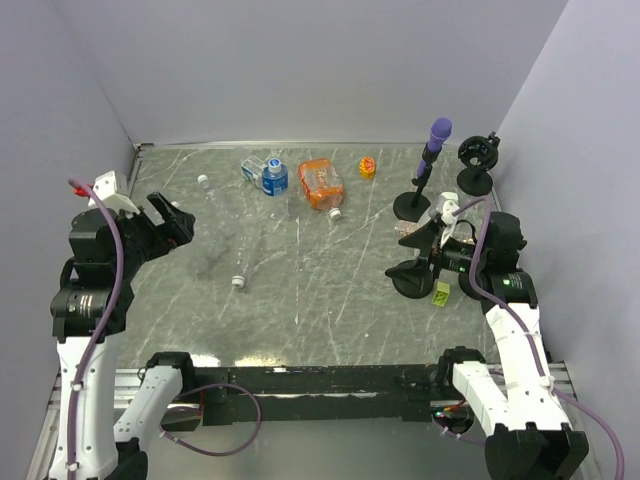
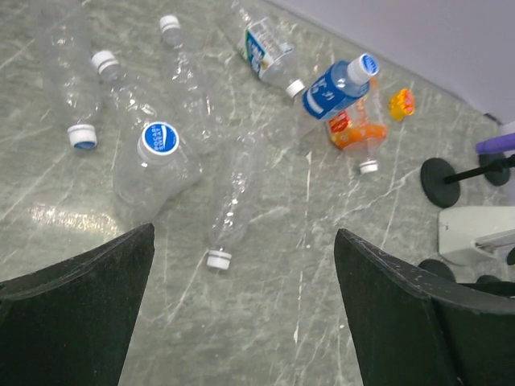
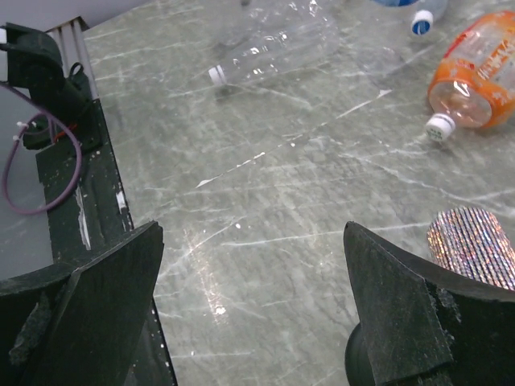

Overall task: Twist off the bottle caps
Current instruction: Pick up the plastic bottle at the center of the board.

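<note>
The flat grey-green counter (image 2: 338,201) is veined white. Beyond the black left jaws lie small round white plastic caps (image 2: 218,259), a blue-labelled clear plastic bottle (image 2: 328,90) and an orange-labelled clear plastic bottle (image 2: 354,133).

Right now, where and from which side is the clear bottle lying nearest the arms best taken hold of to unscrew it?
Probably the white cap, from above, fingers on either side: the clear bottle lies flat, neck toward the arms, so the cap's sides are free, while the thin body looks likely to crush. The open left gripper is nearer.
</note>
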You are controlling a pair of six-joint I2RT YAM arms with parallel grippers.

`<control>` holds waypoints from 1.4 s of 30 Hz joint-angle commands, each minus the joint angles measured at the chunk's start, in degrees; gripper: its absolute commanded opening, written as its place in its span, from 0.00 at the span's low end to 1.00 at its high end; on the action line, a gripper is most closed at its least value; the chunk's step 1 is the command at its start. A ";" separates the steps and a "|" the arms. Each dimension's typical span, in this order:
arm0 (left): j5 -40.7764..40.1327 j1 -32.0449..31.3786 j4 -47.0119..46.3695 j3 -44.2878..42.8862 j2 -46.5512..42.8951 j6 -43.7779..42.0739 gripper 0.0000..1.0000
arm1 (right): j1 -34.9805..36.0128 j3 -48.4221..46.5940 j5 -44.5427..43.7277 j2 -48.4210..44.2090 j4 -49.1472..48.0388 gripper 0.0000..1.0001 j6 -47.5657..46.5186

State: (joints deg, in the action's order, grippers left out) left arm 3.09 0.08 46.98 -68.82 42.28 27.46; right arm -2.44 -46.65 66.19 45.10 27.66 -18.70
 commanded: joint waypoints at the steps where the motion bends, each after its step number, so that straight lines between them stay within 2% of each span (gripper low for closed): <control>1: -1.33 0.36 2.67 -1.94 2.19 -1.62 0.97 | -0.46 0.16 6.23 -0.54 -2.70 0.99 -5.21; 7: -7.39 0.28 4.09 -1.68 7.28 -2.76 0.97 | 0.06 0.86 2.98 -0.89 -3.58 0.99 -4.15; 13: -11.17 0.36 2.15 -5.27 18.96 -5.23 0.99 | 0.42 1.83 2.63 -0.98 -4.37 0.99 -3.45; 19: -12.50 0.28 1.97 -6.77 26.00 -6.98 0.79 | 0.50 1.83 2.10 -0.98 -3.84 0.99 -4.24; 25: -14.78 -1.66 3.03 -7.21 29.00 -8.04 0.65 | 0.68 1.92 1.92 -0.54 -3.84 0.99 -4.33; 30: -15.75 -2.10 3.02 -8.44 31.10 -8.83 0.60 | 0.77 1.92 1.83 -0.19 -3.67 0.99 -4.50; 39: -18.39 -3.06 4.43 -8.96 34.00 -9.45 0.57 | 0.86 1.83 1.57 -0.01 -3.49 0.99 -4.77; 42: -18.38 -3.42 4.79 -9.49 34.62 -9.36 0.52 | 0.85 1.74 1.66 -0.10 -3.32 0.99 -4.94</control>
State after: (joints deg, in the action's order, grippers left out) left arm -13.65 -2.74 50.96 -76.18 76.73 19.09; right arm -2.00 -44.69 66.92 44.93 26.17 -22.00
